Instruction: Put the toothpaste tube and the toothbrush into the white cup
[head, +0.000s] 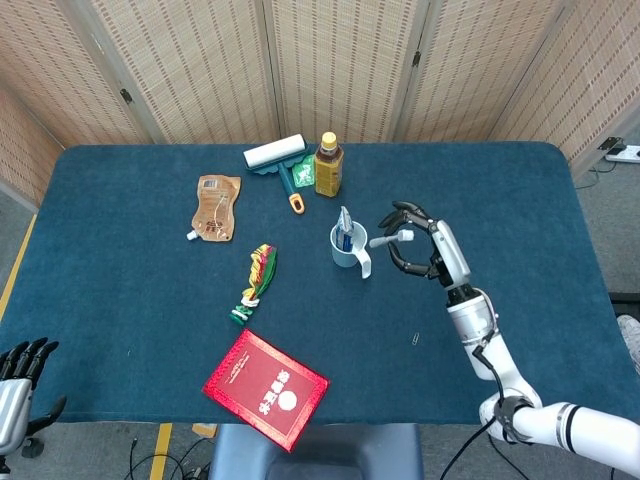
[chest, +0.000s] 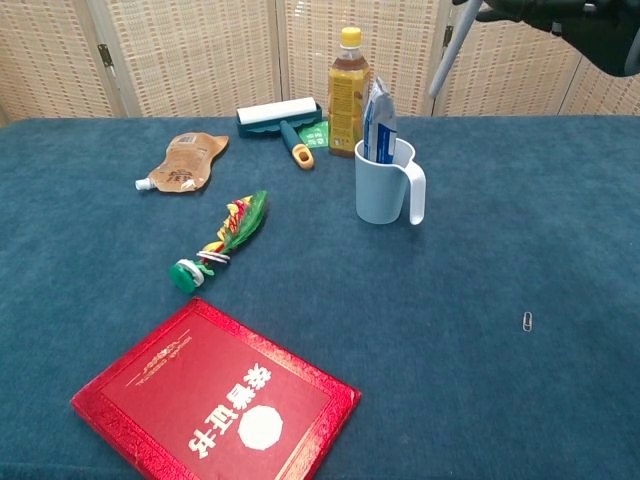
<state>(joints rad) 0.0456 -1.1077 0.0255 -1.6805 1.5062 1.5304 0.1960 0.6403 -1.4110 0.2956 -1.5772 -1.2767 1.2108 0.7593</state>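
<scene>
Bright, even overhead light, soft faint shadows, both views sharp.

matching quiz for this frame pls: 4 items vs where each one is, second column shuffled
Items:
1. toothpaste tube
2. toothbrush
3. red booklet
4. paperclip

Places:
A. lying alone on the cloth, right of the white cup
B. held above the table in the right hand
C. at the near table edge
D. standing in the white cup

Pairs: 1-D, 2-B, 3-C, 4-A
</scene>
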